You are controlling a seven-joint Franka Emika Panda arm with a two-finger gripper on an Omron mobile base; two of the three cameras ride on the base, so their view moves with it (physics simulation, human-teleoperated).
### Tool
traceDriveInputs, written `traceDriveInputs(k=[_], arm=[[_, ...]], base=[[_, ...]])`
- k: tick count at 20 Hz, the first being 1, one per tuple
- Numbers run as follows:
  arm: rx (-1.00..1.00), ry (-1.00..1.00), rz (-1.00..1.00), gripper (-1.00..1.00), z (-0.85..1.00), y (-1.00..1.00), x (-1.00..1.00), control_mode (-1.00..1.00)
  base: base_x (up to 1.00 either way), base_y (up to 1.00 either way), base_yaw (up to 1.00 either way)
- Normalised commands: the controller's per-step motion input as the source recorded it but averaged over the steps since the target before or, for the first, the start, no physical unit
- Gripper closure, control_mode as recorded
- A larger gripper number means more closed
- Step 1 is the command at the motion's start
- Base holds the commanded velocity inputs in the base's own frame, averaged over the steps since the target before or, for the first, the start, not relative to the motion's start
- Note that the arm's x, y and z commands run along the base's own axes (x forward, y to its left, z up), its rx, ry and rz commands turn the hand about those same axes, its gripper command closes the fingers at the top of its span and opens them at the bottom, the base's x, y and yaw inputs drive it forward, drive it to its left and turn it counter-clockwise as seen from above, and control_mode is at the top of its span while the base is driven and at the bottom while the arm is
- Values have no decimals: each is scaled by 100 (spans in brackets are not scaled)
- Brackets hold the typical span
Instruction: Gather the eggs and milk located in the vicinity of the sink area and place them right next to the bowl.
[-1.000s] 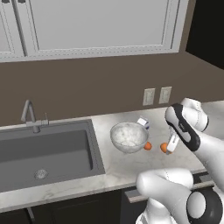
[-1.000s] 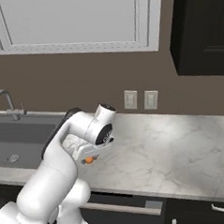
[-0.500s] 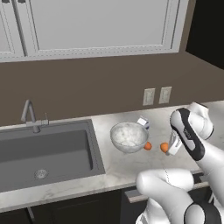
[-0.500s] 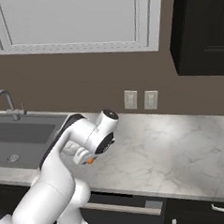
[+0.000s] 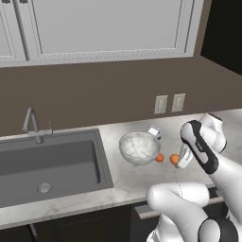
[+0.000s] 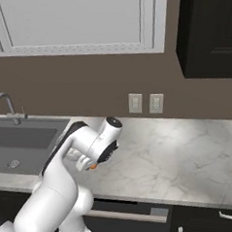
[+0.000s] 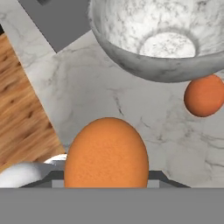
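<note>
The pincer [image 5: 178,159] grips an egg [image 7: 106,153] above the table [image 5: 125,176], near the bowl [image 5: 139,147]. Released from this height, it could roll away or crack.

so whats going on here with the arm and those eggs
The robot arm's hand is shut on an egg, holding it low over the marble counter just right of the bowl. A second egg already lies on the counter beside the bowl, and the milk carton stands right behind it. The sink sits off to the left.
</note>
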Motion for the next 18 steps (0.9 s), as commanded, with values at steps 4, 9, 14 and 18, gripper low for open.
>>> traceDriveInputs(k=[4,9,14,18], arm=[[0,14,0,100,-35,11,24,-100],[0,8,0,100,-43,13,16,-100],[0,1,0,100,-19,10,23,-100],[0,1,0,100,-10,10,20,-100]], base=[[0,0,0],[0,0,0],[0,0,0],[0,0,0]])
